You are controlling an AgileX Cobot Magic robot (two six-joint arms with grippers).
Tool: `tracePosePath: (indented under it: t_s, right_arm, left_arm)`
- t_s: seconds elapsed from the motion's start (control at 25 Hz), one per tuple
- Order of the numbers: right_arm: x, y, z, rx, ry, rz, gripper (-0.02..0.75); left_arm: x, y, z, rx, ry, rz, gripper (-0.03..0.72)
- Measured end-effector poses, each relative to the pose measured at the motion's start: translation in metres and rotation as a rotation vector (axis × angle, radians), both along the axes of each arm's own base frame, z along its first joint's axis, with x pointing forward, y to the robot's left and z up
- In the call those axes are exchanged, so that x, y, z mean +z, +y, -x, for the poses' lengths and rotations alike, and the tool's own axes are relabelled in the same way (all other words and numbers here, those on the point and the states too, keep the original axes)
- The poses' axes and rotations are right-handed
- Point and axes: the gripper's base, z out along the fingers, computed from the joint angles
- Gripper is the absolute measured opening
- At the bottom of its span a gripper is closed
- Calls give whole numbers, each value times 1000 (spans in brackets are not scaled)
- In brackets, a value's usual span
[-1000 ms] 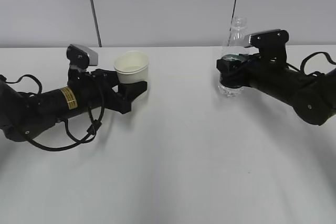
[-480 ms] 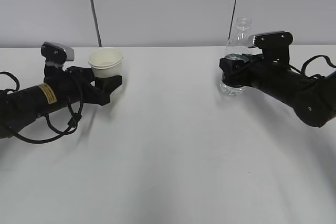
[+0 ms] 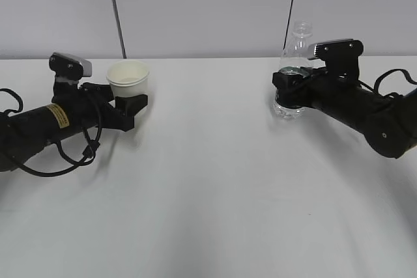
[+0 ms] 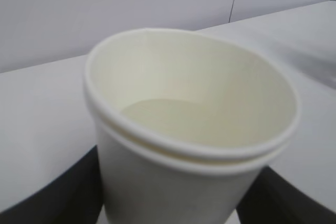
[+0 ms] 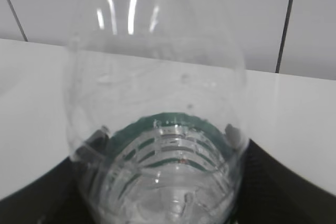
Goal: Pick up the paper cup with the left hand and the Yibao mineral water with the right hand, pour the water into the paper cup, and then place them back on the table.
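The cream-white paper cup (image 3: pixel 128 77) stands upright between the fingers of my left gripper (image 3: pixel 132 103), which is shut on its lower half, low over the white table (image 3: pixel 215 193) at the far left. In the left wrist view the cup (image 4: pixel 189 129) fills the frame, with black fingers (image 4: pixel 42 195) on both sides; I cannot tell if the pale surface inside is water. My right gripper (image 3: pixel 290 92) is shut on the clear, green-labelled bottle (image 3: pixel 294 47), which is upright with its base at the table. The bottle (image 5: pixel 157 103) looks nearly empty between dark fingers (image 5: pixel 294 192).
A grey panelled wall (image 3: pixel 208 4) with dark vertical seams runs behind the table's far edge. Black cables (image 3: pixel 71 167) loop on the table beside the left arm. Bare tabletop lies between the arms and in front of them.
My left gripper has drawn back to the left with the cup in it, most of the way in the first half second. The right gripper and bottle shifted slightly right, then stayed.
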Motion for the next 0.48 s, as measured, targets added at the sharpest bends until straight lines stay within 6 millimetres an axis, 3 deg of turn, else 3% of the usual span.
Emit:
tracePosePath:
  t_s: [0.48]
  right_arm:
    - [-21,1,0,8,2,-17,481]
  left_arm:
    - [0,3,-3,46,-10,-8,444]
